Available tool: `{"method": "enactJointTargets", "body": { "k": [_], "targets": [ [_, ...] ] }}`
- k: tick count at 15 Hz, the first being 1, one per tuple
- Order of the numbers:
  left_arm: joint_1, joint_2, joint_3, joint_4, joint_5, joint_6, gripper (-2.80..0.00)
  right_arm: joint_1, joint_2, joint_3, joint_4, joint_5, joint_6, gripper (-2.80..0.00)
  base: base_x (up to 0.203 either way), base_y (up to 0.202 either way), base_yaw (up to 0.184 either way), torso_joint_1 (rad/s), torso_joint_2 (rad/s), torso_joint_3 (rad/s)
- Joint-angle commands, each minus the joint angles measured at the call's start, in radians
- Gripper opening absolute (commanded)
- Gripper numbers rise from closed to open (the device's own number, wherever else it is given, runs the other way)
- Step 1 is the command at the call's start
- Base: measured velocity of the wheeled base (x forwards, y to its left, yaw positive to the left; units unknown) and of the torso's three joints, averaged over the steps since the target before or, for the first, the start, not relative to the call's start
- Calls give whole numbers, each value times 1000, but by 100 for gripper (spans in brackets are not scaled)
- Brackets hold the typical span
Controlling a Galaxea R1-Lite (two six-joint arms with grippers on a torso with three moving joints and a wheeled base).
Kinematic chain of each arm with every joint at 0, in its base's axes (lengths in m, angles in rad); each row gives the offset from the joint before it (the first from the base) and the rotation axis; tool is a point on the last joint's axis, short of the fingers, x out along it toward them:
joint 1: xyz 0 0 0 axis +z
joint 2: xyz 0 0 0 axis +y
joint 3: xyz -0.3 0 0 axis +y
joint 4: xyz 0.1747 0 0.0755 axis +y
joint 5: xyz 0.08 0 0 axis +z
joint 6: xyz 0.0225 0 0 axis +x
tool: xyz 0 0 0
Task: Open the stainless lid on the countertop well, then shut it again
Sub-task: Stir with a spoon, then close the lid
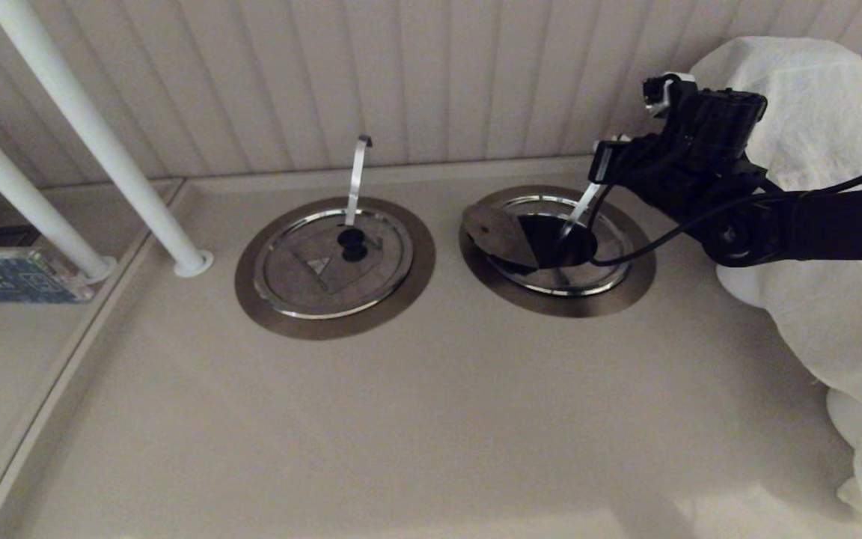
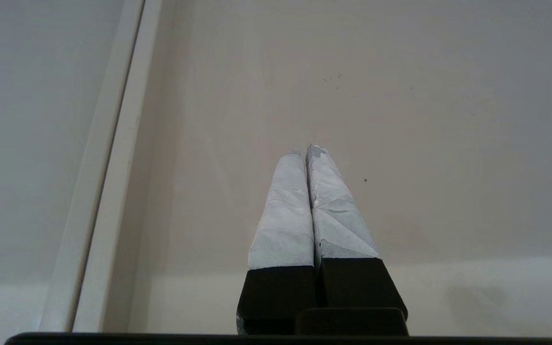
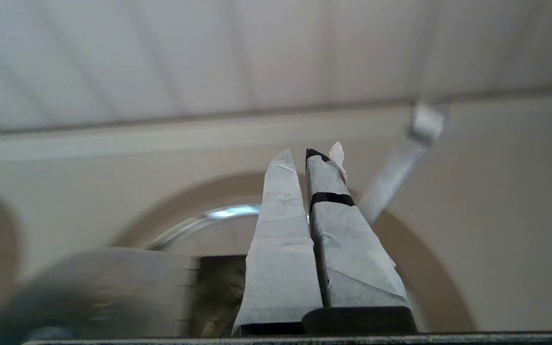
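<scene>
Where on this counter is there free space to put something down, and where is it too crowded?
Free: the wide countertop nearer the robot than both rings, between the white cloth and the white poles. Crowded: around the countertop well, where the stainless lid stands tilted open under the shut right gripper.

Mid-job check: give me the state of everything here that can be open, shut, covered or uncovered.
Round flat stainless lid: swung aside, tilted.
Bronze-ringed countertop well: partly uncovered, dark inside.
Twin round steel lid: seated shut.
Right gripper: shut, above the open well.
Left gripper: shut, parked over bare counter.
</scene>
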Motion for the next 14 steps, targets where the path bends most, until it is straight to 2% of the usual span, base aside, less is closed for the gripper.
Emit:
{"method": "enactJointTargets", "body": {
  "k": [1, 6, 8, 11, 14],
  "targets": [
    [0, 0, 0, 0, 1, 0, -280, 19, -40, 44, -35, 0, -2, -280, 0, 0, 0, 0, 0, 0],
    [0, 0, 0, 0, 1, -1, -280, 63, -66, 88, -45, 1, -8, -280, 0, 0, 0, 0, 0, 0],
    [0, -1, 0, 0, 1, 0, -280, 68, -77, 90, -6, 1, -14, -280, 0, 0, 0, 0, 0, 0],
    [0, 0, 0, 0, 1, 0, -280, 87, -133, 82, 251, -1, -40, -280, 0, 0, 0, 0, 0, 0],
    [0, 0, 0, 0, 1, 0, -280, 175, -213, 127, 408, 6, -43, -280, 0, 0, 0, 0, 0, 0]
  ]
}}
